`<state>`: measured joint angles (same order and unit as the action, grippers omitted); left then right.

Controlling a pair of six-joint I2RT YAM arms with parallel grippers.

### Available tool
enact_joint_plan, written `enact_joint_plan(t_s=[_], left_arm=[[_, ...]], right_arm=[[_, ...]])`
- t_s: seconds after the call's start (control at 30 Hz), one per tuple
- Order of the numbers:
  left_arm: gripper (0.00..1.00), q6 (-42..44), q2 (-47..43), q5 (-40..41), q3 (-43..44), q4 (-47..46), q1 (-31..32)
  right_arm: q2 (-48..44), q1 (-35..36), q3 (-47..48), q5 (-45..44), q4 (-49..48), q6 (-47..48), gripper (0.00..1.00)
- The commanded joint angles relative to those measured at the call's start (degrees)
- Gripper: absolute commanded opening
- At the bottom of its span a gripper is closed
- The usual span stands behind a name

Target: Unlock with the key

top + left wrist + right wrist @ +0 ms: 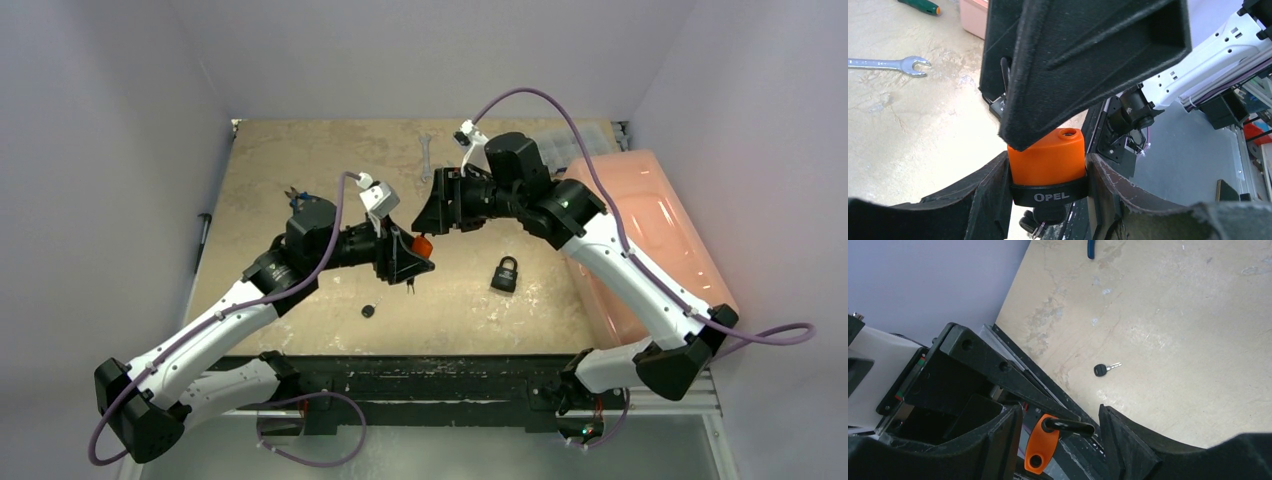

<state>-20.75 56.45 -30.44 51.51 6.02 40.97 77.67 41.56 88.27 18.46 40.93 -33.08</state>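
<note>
My left gripper (418,258) is shut on an orange padlock (423,245) with a black OPEL band, held above the table. In the left wrist view the lock (1048,157) sits between my fingers (990,185), and a black-headed key (1048,216) with a second key on its ring hangs from its underside. My right gripper (428,215) is open right at the lock's top. In the right wrist view the black shackle (1070,427) sticks out sideways from the orange body (1040,445), one shackle hole is empty, and the shackle lies between my spread jaws untouched.
A black padlock (505,273) and a loose black-headed key (368,311) lie on the table. A silver wrench (425,158) lies at the back and blue-handled pliers (295,195) at the left. A pink bin (650,240) stands on the right.
</note>
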Motion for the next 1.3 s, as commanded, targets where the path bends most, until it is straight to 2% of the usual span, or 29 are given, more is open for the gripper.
enact_joint_plan(t_s=[0.0,0.13,0.2,0.33,0.47,0.63,0.83,1.13,1.27], left_arm=[[0.0,1.59,-0.7,-1.74,0.19,-5.14,0.14],[0.0,1.83,-0.85,-1.37,-0.1,-5.14,0.12],[0.0,1.99,-1.02,-0.42,-0.34,-4.97,0.08],[0.0,2.36,-1.66,2.2,-0.61,-4.79,0.1],[0.0,2.54,-1.7,2.76,-0.63,-4.83,0.08],[0.0,2.86,-1.33,3.25,-0.77,-5.08,0.07],[0.0,3.03,0.27,3.15,-0.63,-5.13,0.07],[0.0,3.05,1.57,2.83,-0.63,-7.9,0.07],[0.0,3.17,1.78,2.47,-0.7,-8.28,0.09]], right_arm=[[0.8,-0.14,3.6,-0.55,-0.97,-0.09,0.63],[1.47,-0.1,4.25,2.8,-2.94,-1.04,0.61],[1.82,-0.08,5.04,2.66,-2.44,-1.25,0.64],[2.1,-0.15,6.8,-4.67,2.37,-0.46,0.81],[1.77,-0.08,7.21,-12.37,7.41,-0.45,0.83],[0.62,0.0,4.95,-11.64,7.61,-0.85,0.75],[-0.47,0.03,3.54,-10.17,6.08,-2.38,0.62],[0.32,0.46,4.62,-6.84,4.97,-3.87,0.51],[0.79,0.69,3.55,-5.89,3.63,-4.35,0.5]])
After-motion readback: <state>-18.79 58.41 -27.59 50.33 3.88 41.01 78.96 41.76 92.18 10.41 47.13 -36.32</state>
